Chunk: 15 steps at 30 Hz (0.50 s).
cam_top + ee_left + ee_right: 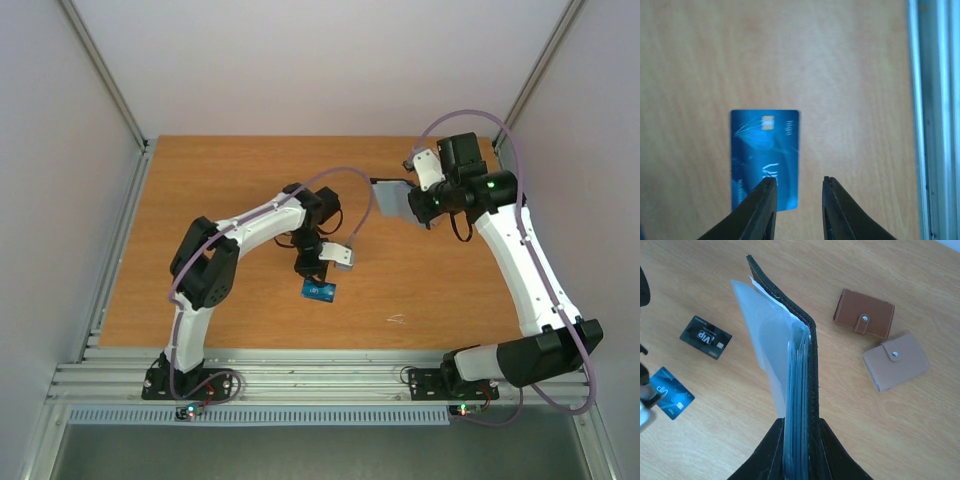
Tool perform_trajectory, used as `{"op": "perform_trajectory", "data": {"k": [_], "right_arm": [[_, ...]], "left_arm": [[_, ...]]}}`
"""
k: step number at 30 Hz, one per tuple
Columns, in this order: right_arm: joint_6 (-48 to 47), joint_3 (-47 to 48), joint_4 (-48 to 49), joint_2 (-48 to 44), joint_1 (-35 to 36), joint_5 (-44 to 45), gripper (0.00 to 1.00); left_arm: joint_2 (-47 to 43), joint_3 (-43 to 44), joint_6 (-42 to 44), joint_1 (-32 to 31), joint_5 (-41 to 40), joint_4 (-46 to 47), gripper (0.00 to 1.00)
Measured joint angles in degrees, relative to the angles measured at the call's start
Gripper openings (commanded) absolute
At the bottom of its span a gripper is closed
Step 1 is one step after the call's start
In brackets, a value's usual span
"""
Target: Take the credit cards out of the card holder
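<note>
Holding the card holder (812,370): the right gripper (800,429) is clamped on one end of it, lifted clear above the far right part of the worktop (250,170); the black covers are splayed and the pale blue sleeves fan out.
Left gripper (798,181): jaws a narrow way apart with nothing between them, hovering over the blue card.
Blue card (765,150): flat and face up on the worktop, towards the near edge and about midway along it, free of the holder.
Black card (706,337): also flat on the worktop, near the blue one and not touching it.
Cards left in the slots: cannot tell; only the sleeve edges show in the right wrist view.
How a card handles: judged light, thin, stiff and slick. It will slide rather than bend, and lying flat it offers no edge to pinch from above.
How the holder handles: judged light and floppy. The soft sleeves would give and drag along with a pulled card, so the firm clamp matters.
Where to take hold: on a card's exposed short edge, one pad on each face, pulling along the line of its slot.
Other wallets: a brown wallet (864,313) and a tan-pink wallet (896,361) lie closed on the worktop, close beside each other; neither is part of the job.
</note>
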Motion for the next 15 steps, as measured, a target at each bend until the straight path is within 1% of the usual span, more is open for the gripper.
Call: {"op": "perform_trajectory", "data": {"k": [2, 5, 7, 9, 12, 15], "right_arm": [[0.0, -0.37, -0.02, -0.61, 0.0, 0.0, 0.04], [0.0, -0.61, -0.04, -1.16, 0.0, 0.09, 0.04], [0.02, -0.68, -0.13, -1.38, 0.0, 0.5, 0.04], [0.04, -0.72, -0.15, -1.46, 0.0, 1.05, 0.04], [0.13, -1.09, -0.2, -1.6, 0.0, 1.29, 0.04], [0.33, -1.55, -0.26, -1.68, 0.0, 1.29, 0.04]], "left_arm": [[-1.49, -1.22, 3.48, -0.04, 1.7, -1.31, 0.24], [-1.44, -3.17, 9.73, -1.53, 2.43, -1.68, 0.22], [-1.44, -6.32, 13.55, -2.93, 2.43, -1.55, 0.18], [-1.44, -9.51, 16.13, -4.39, 2.36, -1.16, 0.11], [-1.49, -14.12, 18.6, -6.23, 1.62, 1.16, 0.07], [-1.49, -16.9, 18.38, -7.28, 0.66, 5.16, 0.06]]}}
